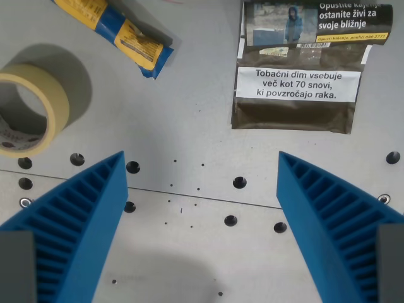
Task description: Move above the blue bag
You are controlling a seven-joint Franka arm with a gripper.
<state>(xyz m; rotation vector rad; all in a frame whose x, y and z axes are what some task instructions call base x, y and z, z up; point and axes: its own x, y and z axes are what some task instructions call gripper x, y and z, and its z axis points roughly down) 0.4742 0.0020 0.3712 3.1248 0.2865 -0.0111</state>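
The blue bag (123, 31), a blue and yellow packet, lies at an angle at the top of the wrist view, left of centre, partly cut off by the top edge. My gripper (201, 164) is open and empty. Its two blue ribbed fingers (76, 221) stand wide apart at the bottom of the view, over bare grey table. The bag lies above and to the left of the gap between the fingers.
A roll of cream tape (28, 107) sits at the wrist view's left edge. A brown tobacco pouch (297, 82) with a white warning label lies at the top right. The grey metal table (189, 126) has rows of bolt holes and a seam.
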